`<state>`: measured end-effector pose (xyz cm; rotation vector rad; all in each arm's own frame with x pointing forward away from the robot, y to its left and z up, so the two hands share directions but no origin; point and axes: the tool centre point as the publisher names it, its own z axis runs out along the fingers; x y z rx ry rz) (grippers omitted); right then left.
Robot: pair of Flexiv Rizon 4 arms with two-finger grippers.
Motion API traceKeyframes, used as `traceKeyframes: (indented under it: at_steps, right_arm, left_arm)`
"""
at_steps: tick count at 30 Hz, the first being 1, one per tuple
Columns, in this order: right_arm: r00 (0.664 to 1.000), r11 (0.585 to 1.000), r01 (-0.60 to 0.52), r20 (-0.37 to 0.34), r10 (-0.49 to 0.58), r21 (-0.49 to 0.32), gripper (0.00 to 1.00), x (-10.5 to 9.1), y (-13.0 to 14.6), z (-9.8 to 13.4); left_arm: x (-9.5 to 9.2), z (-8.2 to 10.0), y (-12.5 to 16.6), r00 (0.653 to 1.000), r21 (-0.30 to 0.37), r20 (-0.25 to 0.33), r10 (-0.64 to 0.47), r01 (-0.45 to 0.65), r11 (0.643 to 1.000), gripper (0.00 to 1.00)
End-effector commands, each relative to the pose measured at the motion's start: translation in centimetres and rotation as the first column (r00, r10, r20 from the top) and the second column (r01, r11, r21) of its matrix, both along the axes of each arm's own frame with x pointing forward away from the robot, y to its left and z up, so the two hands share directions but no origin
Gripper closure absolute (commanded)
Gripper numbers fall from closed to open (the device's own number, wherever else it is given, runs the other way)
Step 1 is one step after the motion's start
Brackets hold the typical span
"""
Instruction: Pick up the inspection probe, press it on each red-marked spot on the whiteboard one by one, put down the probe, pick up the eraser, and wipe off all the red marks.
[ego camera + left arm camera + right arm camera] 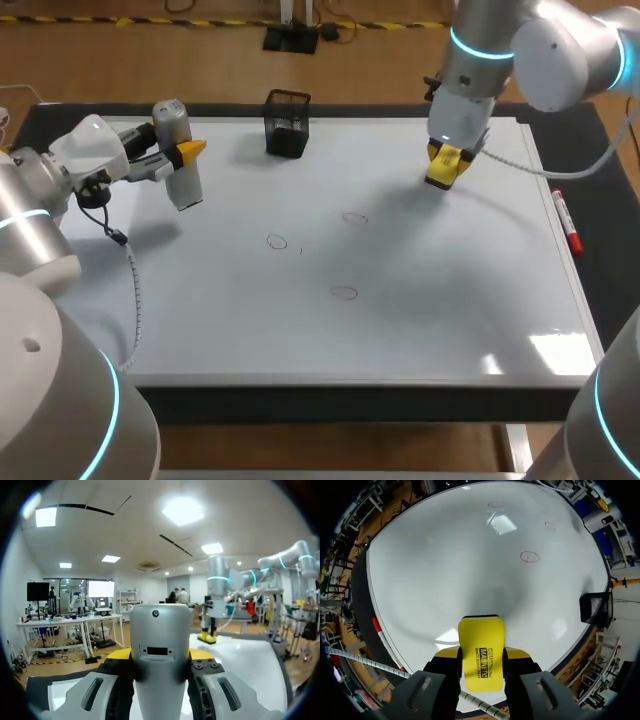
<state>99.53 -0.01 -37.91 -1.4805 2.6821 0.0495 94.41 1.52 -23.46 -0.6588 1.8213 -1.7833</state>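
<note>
Probe point(159, 630), seemingly rigid and slick-cased, sat clenched mid-body in left gripper point(160, 655); right gripper point(481, 655) pinched light, stiff-looking eraser point(481, 637) across its long edges.

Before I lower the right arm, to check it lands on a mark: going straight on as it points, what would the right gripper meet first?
Probably bare whiteboard, touched first by the yellow eraser held in the right gripper. The nearest red circle lies off that line, though depth is unclear.
</note>
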Motion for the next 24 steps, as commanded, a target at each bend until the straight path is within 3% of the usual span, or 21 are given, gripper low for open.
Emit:
traceKeyframes:
  at_steps: [1,8,17,24]
  right_arm:
    - [0.999,0.999,-0.034,0.016,0.034,-0.017,1.0,-1.1,1.9,0.0]
    - [0.99,0.99,-0.14,0.032,0.14,-0.011,1.0,-3.6,6.0,0.3]
    - [0.957,0.955,-0.289,0.017,0.291,-0.065,1.0,-7.4,12.3,0.0]
    - [0.927,0.922,-0.375,-0.014,0.375,-0.094,1.0,-8.9,16.5,-1.1]
  left_arm:
    - [0.0,0.1,-0.1,1.0,0.001,0.001,0.007,-0.007,1.0,1.0]
    - [0.0,0.1,-0.1,1.0,0.001,0.001,0.007,-0.007,1.0,1.0]
    - [0.0,0.1,-0.1,1.0,0.001,0.001,0.007,-0.007,1.0,1.0]
    - [0.0,0.1,-0.1,1.0,0.001,0.001,0.007,-0.007,1.0,1.0]
